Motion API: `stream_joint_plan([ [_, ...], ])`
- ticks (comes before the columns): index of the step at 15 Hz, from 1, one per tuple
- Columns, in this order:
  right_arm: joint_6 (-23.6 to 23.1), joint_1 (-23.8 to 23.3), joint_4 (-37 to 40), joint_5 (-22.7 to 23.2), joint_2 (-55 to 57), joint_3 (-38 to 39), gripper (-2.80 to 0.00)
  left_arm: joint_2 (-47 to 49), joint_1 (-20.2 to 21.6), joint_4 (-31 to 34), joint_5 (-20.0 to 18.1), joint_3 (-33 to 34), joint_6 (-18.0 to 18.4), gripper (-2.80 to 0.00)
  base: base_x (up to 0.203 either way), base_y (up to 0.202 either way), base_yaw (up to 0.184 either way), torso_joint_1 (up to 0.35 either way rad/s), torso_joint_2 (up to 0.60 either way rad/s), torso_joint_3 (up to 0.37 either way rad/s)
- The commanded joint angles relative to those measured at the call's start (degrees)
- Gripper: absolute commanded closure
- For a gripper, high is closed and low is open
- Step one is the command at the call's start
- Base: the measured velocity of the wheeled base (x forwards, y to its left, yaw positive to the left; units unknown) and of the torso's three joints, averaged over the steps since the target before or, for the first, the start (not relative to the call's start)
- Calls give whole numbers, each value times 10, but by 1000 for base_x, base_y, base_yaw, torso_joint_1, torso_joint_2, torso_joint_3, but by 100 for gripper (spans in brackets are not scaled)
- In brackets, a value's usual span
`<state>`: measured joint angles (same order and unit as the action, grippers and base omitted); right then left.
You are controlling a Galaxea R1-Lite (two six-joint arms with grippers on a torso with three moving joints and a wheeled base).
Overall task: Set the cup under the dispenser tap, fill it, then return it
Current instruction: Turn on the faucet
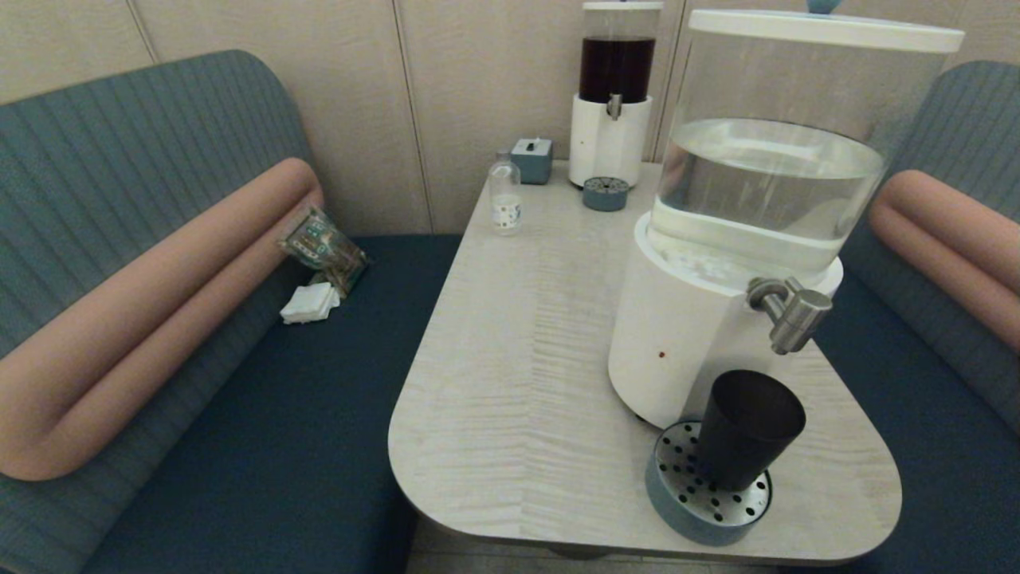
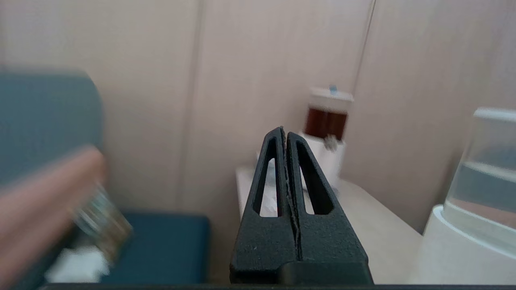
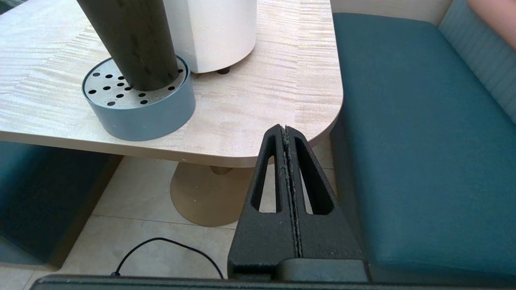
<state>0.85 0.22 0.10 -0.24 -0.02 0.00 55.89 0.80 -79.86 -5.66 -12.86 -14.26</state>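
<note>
The smoky-black cup [image 1: 747,429] stands upright on the round blue-grey drip tray [image 1: 677,506], right below the brushed-silver dispenser tap [image 1: 790,312] of the big white-based water dispenser [image 1: 685,327]. In the right wrist view the cup [image 3: 133,44] and the drip tray [image 3: 141,112] sit near the table's front edge. My right gripper [image 3: 285,128] is shut and empty, low in front of the table's corner, well apart from the cup. My left gripper [image 2: 284,129] is shut and empty, off the table's left side, pointing towards the wall. Neither arm shows in the head view.
A smaller dark-liquid dispenser [image 1: 615,96], a small blue-grey tray [image 1: 605,194], a grey box [image 1: 532,159] and a clear bottle [image 1: 505,195] stand at the table's far end. Teal benches flank the table [image 1: 510,359]. Packets and napkins [image 1: 315,271] lie on the left bench. A black cable [image 3: 169,245] runs over the floor.
</note>
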Motion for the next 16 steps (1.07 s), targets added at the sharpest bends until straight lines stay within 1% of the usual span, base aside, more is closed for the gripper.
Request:
stream_joint_plan([
  [1,0,0,0,0,0,0,0,-161,19,102,-6,0,3,0,0,0,0,0,0,0],
  [4,0,0,0,0,0,0,0,-320,25,366,-29,-25,6,0,0,0,0,0,0,0],
  [5,-1,0,0,0,0,0,0,-364,24,432,-43,-33,3,0,0,0,0,0,0,0],
  [6,0,0,0,0,0,1,0,-399,19,479,-57,-38,-9,0,0,0,0,0,0,0],
  [8,0,0,0,0,0,0,0,-469,7,557,-74,-41,-67,0,0,0,0,0,0,0],
  [9,0,0,0,0,0,0,0,-498,5,586,-78,-35,-77,0,0,0,0,0,0,0],
  [10,0,0,0,0,0,0,0,-532,3,623,-80,-22,-76,0,0,0,0,0,0,0],
  [11,0,0,0,0,0,0,0,-551,2,645,-79,3,-61,0,0,0,0,0,0,0],
  [12,0,0,0,0,0,0,0,-555,1,647,-74,39,-42,0,0,0,0,0,0,0],
  [13,-1,0,0,0,0,0,0,-557,1,634,-69,76,-21,0,0,0,0,0,0,0],
  [14,0,0,0,0,0,0,0,-557,1,625,-67,112,17,0,0,0,0,0,0,0],
  [15,-1,0,0,0,0,0,0,-558,1,639,-64,126,69,0,0,0,0,0,0,0],
  [16,-1,0,0,0,0,0,0,-558,1,684,-62,128,91,0,0,0,0,0,0,0],
])
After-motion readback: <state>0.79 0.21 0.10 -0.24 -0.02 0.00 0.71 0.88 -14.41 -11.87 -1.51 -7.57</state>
